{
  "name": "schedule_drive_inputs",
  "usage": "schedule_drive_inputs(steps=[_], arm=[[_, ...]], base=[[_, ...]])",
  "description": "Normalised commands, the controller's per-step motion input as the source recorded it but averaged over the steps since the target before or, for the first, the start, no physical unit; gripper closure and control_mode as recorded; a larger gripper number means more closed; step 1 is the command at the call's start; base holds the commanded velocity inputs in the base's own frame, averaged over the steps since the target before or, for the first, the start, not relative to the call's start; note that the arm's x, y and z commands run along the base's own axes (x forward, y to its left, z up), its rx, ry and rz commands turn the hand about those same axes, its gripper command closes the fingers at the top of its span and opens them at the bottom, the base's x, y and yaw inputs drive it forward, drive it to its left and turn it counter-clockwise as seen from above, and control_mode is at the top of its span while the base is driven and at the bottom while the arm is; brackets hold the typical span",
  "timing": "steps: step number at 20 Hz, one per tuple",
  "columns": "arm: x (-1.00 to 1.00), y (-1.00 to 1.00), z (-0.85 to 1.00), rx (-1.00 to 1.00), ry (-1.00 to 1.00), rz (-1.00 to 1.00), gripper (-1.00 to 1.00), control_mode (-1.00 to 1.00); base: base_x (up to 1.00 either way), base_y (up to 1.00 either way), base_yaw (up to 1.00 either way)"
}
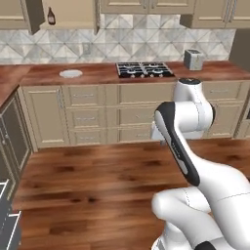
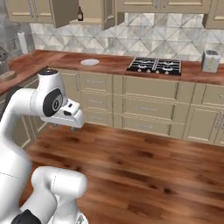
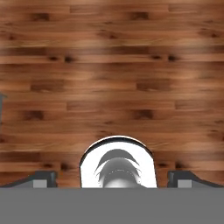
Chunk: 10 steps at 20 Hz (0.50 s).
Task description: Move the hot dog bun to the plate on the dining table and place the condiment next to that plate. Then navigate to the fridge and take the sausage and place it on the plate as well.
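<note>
The condiment (image 1: pixel 51 16) is a small dark bottle standing on the shelf of an open upper cabinet, which the right base view shows too (image 2: pixel 80 14). My gripper (image 3: pixel 113 180) hangs over the bare wooden floor, pointing straight down. Its fingertips (image 3: pixel 43 179) stand wide apart, open, with nothing between them. The hand (image 2: pixel 71 114) is held low in front of the base, well short of the counter. The hot dog bun, the plate, the dining table, the fridge and the sausage are out of view.
A wood-topped counter (image 1: pixel 97 74) runs along the back wall with a gas hob (image 1: pixel 144 70), a toaster (image 1: pixel 193 59) and a flat white round thing (image 1: pixel 71 73). Cream drawers (image 2: pixel 148 107) sit below. A side counter (image 2: pixel 17 65) and a dark appliance front (image 1: pixel 12 136) close the left.
</note>
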Motion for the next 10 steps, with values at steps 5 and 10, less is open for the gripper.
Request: schedule_drive_inputs(steps=[5, 10], arm=[[0.0, 0.0, 0.0, 0.0, 0.0, 0.0, -1.0, 1.0], [0.0, 0.0, 0.0, 0.0, 0.0, 0.0, -1.0, 1.0]], base=[[1.0, 0.22, 0.0], [1.0, 0.34, 0.0]])
